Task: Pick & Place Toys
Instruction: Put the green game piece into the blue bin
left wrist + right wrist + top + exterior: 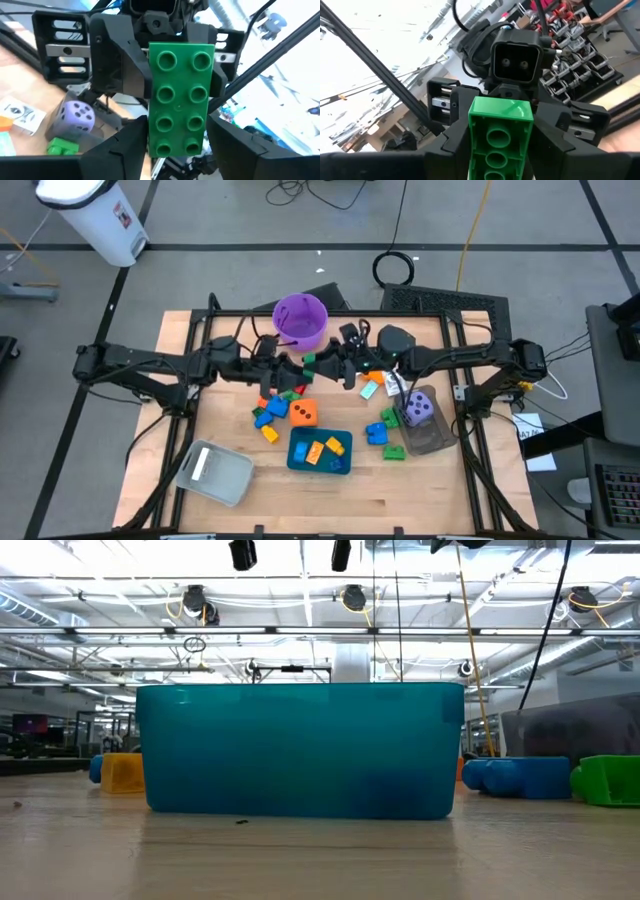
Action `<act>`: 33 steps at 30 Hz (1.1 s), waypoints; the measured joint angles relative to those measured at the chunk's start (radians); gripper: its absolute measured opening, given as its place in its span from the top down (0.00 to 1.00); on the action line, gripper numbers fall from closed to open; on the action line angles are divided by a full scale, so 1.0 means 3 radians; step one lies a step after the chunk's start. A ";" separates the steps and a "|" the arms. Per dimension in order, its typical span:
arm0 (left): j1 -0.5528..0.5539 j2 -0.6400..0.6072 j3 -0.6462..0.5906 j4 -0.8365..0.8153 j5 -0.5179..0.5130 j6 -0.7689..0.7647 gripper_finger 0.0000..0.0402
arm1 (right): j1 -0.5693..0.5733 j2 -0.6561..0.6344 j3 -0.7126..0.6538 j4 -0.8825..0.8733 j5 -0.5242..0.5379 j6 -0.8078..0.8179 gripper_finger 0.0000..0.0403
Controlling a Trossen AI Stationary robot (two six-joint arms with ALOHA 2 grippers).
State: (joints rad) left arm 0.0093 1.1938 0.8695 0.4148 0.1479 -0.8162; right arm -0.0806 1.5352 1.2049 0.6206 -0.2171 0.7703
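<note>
A green two-by-four brick [311,361] hangs in mid-air above the table's middle, in front of the purple bucket [300,320]. My two grippers meet at it from opposite sides. My right gripper [500,150] is shut on it. My left gripper [177,137] is open; its fingers stand on either side of the brick's end [176,145], with a narrow gap. Other toys lie on the table below: an orange die [304,413], blue bricks [268,416], cards [368,388] and a purple die [420,408] in the clear tray [432,438]. My right gripper pinches the green brick's two long sides [475,145] between its two fingers. It comes roughly level from the table's right. The fingers lie along the brick, whose hollow underside faces my right wrist camera. The brick is lifted clear of the table.
A teal tray [320,452] with yellow and orange bricks stands near the front middle and fills the low view [300,750]. A grey tray [215,473] sits at the front left. Blue [377,431] and green [393,451] bricks lie right of the teal tray.
</note>
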 joint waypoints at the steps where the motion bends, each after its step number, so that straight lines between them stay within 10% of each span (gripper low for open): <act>1: 0.0015 0.0000 -0.0001 0.0047 0.0028 -0.0018 0.46 | -0.0010 -0.0002 0.0001 0.0013 -0.0016 -0.0001 0.65; 12: 0.0166 -0.0096 0.0000 0.0471 0.0405 -0.0079 0.39 | -0.0047 -0.0183 0.0006 0.0236 -0.0441 -0.0108 0.65; 20: 0.0144 -0.0523 0.0001 0.0205 0.0442 0.0052 0.46 | 0.0315 -0.0505 0.0079 -0.0654 -0.0537 -0.0544 0.65; 33: -0.0096 -0.0650 0.0883 -0.3192 -0.0772 0.0734 0.56 | 0.0934 -0.0464 0.0138 -0.2634 -0.0049 -0.1233 0.64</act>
State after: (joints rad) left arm -0.0194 0.9989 1.1344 -0.5429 -0.0837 -0.5961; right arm 0.1996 1.3960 1.2464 -0.1696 -0.2320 0.4005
